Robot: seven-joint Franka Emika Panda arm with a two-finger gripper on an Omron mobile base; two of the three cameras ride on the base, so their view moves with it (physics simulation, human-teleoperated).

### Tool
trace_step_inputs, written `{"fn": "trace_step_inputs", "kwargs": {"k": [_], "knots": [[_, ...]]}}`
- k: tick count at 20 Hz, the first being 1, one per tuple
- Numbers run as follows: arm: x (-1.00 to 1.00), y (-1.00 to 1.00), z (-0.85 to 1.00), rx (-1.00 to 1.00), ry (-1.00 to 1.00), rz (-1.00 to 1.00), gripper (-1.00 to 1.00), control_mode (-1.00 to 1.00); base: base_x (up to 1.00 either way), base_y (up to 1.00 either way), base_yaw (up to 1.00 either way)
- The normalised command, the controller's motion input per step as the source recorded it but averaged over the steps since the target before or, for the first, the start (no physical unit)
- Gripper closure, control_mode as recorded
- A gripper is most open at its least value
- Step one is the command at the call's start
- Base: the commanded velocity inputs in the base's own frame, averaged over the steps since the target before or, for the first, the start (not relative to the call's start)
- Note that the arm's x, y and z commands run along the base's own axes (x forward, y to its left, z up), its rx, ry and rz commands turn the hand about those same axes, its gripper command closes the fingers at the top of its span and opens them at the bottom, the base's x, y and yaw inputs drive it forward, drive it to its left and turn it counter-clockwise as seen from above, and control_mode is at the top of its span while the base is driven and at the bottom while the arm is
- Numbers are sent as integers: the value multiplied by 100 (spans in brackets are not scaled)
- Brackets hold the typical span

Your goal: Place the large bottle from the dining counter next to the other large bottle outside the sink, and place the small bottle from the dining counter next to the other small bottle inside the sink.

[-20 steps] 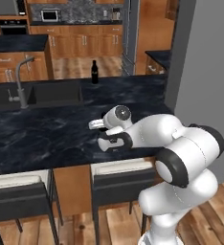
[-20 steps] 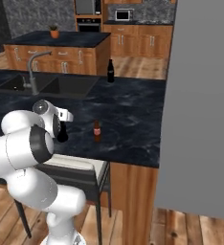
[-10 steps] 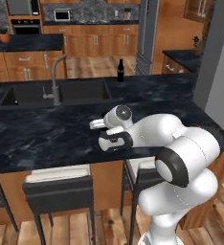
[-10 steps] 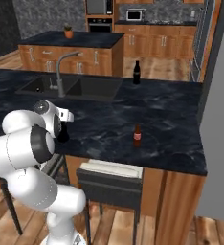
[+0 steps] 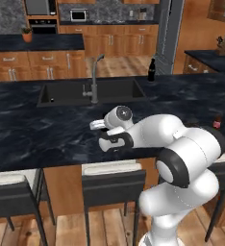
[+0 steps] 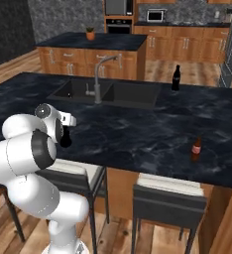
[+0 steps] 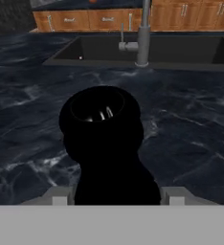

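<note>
A large black bottle [image 7: 106, 143] is grasped between the jaws of the gripper [image 7: 114, 198] and is held above the near part of the black marbled tabletop [image 6: 138, 134], on the robot's side of the sink [image 5: 90, 91]. In the hand view the bottle's round mouth is seen from above, with the grey gooseneck faucet [image 7: 142, 33] beyond it. A second black bottle [image 6: 175, 78] is stood upright on the tabletop just beside the sink's right end. The small amber bottle [image 6: 196, 147] with a red label is stood upright near the tabletop's near edge, well apart from the sink and to the right of the arm.
</note>
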Motion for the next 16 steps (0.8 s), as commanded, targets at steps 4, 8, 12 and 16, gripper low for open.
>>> {"fn": "trace_step_inputs", "kwargs": {"k": [4, 8, 12, 16], "knots": [[0, 0, 0, 0, 0, 0, 100, 100, 0, 78, 4], [0, 0, 0, 0, 0, 0, 100, 100, 0, 77, 4], [0, 0, 0, 0, 0, 0, 100, 100, 0, 80, 4], [0, 0, 0, 0, 0, 0, 100, 100, 0, 83, 5]]}}
